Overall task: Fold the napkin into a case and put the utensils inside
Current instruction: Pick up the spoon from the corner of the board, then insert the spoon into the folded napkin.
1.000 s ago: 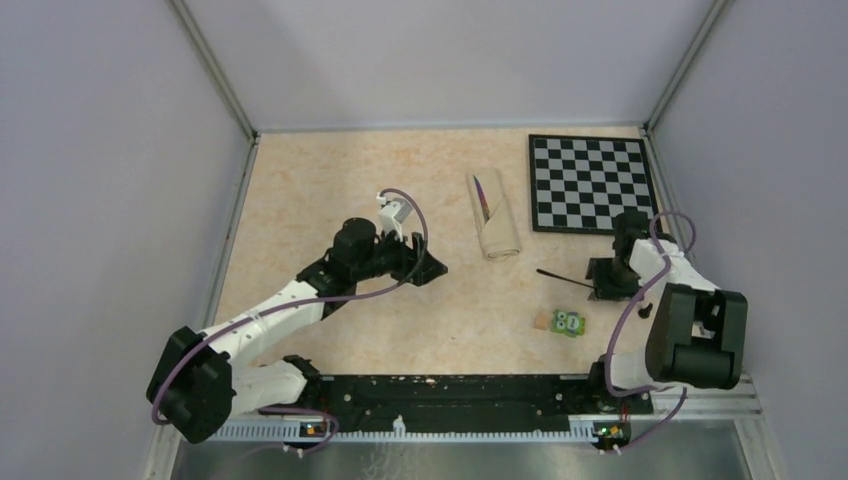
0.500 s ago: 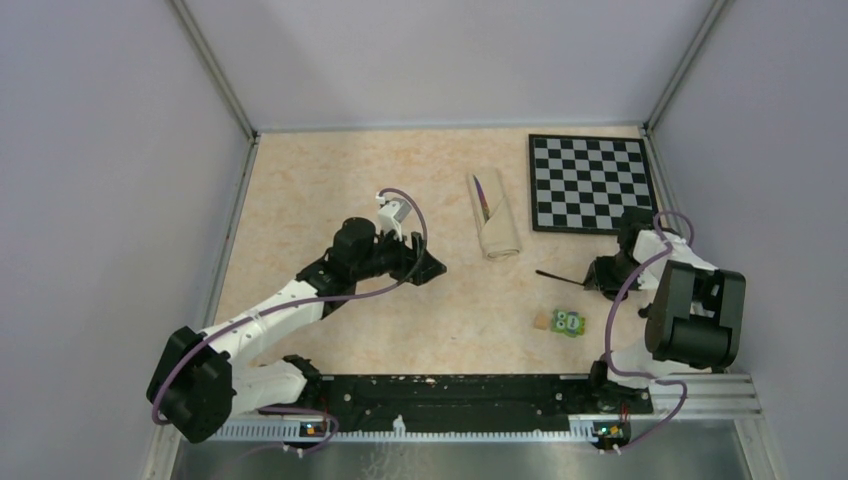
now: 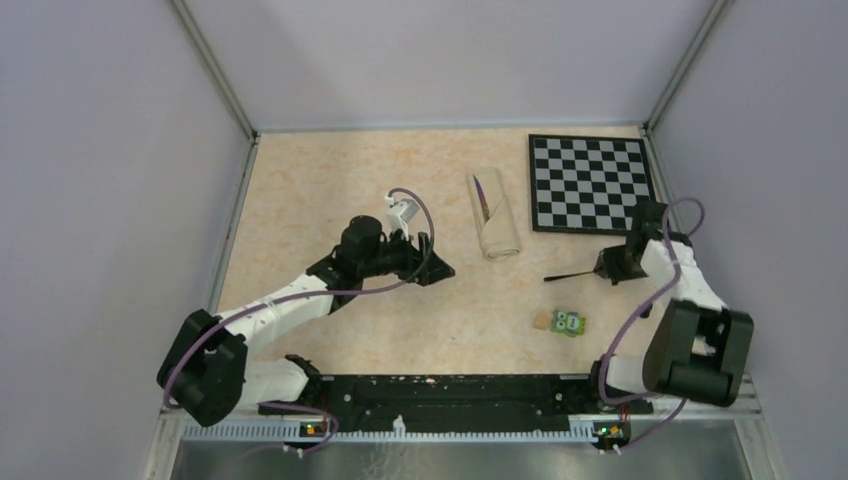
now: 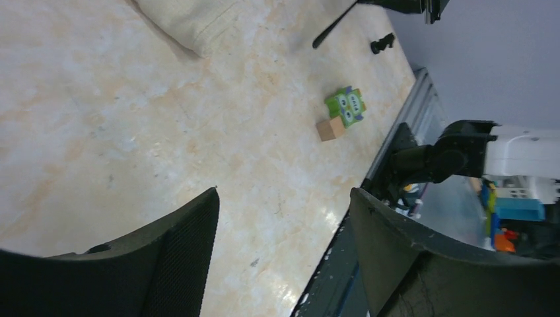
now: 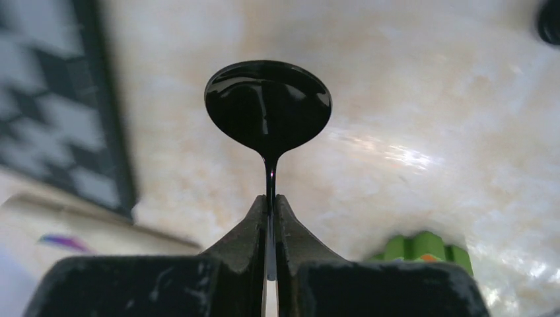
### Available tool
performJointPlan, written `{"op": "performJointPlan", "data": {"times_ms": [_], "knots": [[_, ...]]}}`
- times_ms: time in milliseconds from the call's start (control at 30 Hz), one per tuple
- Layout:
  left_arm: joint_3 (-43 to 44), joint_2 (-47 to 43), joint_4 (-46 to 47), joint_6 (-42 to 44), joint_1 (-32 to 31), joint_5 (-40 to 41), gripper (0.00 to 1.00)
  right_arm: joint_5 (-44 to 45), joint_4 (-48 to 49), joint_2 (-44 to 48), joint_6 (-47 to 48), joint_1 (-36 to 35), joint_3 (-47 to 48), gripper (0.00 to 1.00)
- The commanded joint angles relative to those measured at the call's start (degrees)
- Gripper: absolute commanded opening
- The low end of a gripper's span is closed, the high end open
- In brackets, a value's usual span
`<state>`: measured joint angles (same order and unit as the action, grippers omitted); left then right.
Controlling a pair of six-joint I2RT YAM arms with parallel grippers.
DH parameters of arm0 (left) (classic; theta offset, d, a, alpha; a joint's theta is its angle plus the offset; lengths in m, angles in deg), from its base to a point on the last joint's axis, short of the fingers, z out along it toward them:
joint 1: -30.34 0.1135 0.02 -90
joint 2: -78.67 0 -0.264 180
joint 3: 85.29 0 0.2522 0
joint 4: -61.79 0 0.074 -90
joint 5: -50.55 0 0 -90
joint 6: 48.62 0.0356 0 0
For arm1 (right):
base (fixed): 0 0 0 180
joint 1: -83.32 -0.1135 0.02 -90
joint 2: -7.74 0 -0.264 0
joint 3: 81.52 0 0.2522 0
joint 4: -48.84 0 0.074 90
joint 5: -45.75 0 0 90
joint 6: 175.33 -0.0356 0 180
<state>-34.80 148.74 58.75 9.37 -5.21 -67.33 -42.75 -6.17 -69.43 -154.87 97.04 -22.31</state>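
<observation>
Right wrist: right gripper tight on spoon

A robotics lab cell: plain grey walls fence the speckled desk (metal mounting rail at the bottom).

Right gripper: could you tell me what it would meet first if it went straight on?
Likely bare tabletop, with the spoon in the right gripper touching first; depth is unclear.
</observation>
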Motion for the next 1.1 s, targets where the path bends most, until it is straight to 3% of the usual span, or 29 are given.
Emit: {"op": "performJointPlan", "data": {"times_ms": [0, 133, 200, 300, 400, 633, 800, 1067], "knots": [[-1.5, 5.8, 13.7, -9.0, 0.2, -9.2, 0.77, 1.4, 14.5, 14.3, 15.3, 0.4, 0.2, 0.00], [-3.5, 13.6, 26.5, -18.2, -0.4, -14.3, 0.74, -6.3, 30.8, 20.4, 25.8, -0.8, -0.7, 0.00], [-2.8, 17.4, 29.7, -20.5, -1.3, -14.6, 0.73, -6.9, 33.9, 17.8, 30.5, -3.3, 3.5, 0.00], [-0.4, 23.2, 32.0, -22.5, -2.9, -14.5, 0.71, -4.3, 36.3, 9.1, 39.9, -12.5, 13.0, 0.00], [2.9, 28.3, 32.3, -23.6, -4.4, -13.2, 0.67, -4.0, 31.8, -5.0, 48.3, -19.9, 27.8, 0.00], [9.1, 32.9, 24.6, -18.1, -8.3, -1.1, 0.65, -2.9, 16.5, -34.2, 57.8, -27.3, 59.6, 0.00], [10.3, 36.3, 26.8, -16.8, -10.1, 4.3, 0.64, -2.4, 10.5, -45.4, 61.6, -31.1, 74.2, 0.00], [12.9, 40.9, 29.5, -14.4, -10.9, 5.8, 0.63, 0.5, -0.9, -58.3, 64.0, -33.7, 91.8, 0.00]]}}
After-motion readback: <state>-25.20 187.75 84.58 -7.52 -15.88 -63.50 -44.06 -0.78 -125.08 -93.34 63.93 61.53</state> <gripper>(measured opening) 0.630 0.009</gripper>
